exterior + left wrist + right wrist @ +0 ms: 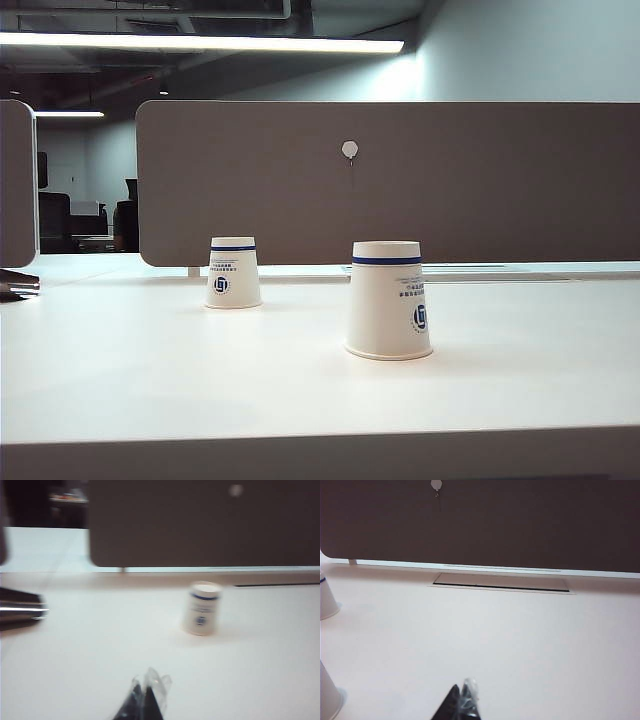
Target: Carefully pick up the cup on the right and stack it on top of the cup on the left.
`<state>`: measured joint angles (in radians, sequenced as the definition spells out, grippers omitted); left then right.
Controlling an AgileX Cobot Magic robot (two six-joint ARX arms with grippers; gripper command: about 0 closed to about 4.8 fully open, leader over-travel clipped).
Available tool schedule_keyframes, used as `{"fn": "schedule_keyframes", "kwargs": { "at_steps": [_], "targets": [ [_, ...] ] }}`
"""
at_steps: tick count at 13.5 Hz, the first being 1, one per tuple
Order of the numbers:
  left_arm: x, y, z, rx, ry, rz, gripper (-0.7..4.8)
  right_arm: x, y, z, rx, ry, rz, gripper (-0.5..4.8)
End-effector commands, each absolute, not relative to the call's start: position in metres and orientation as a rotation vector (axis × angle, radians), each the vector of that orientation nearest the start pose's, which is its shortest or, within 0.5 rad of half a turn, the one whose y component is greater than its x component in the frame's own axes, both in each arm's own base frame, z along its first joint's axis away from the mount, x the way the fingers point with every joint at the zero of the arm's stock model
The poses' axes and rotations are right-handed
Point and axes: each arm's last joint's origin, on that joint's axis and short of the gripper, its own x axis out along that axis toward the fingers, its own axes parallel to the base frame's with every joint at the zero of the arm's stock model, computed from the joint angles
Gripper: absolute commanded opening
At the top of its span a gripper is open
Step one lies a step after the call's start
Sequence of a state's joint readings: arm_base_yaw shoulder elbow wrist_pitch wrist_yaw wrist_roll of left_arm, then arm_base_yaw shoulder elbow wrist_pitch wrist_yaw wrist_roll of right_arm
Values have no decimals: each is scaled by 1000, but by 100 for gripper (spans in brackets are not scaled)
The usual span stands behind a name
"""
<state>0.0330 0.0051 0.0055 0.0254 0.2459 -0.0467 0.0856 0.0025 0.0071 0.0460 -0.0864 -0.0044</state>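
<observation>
Neither arm appears in the exterior view. Right cup (389,300) stands inverted at frame centre, left cup (233,272) farther back-left. Right gripper (462,705), clenched, empty, well clear of both. Left gripper (145,700): blurred, closed, empty.

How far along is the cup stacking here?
Nothing is done: the right cup and left cup stand apart, upside down, on the table. Nothing in hand: left end effector and right end effector are empty, near the table's front. Grasp, lift and stack remain.
</observation>
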Motion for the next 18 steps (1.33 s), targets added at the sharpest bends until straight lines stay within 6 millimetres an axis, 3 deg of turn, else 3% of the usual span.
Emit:
{"fn": "schedule_keyframes", "kwargs": {
  "at_steps": [1, 6, 9, 12, 13, 18],
  "targets": [
    [95, -9, 168, -84, -9, -396, -5, 96, 12, 170, 31, -61, 232, 1],
    [91, -16, 161, -153, 96, -673, -5, 94, 19, 168, 136, -7, 460, 26],
    [90, -17, 160, -158, 110, -717, -5, 93, 21, 166, 181, 33, 557, 29],
    [90, -18, 160, -156, 108, -751, -5, 91, 27, 164, 185, 69, 660, 64],
    [88, -19, 170, -107, 4, -809, -6, 85, 47, 162, 126, 69, 686, 170],
    [88, -19, 170, -126, 16, -851, -6, 77, 61, 163, 65, 41, 691, 209]
  ]
}}
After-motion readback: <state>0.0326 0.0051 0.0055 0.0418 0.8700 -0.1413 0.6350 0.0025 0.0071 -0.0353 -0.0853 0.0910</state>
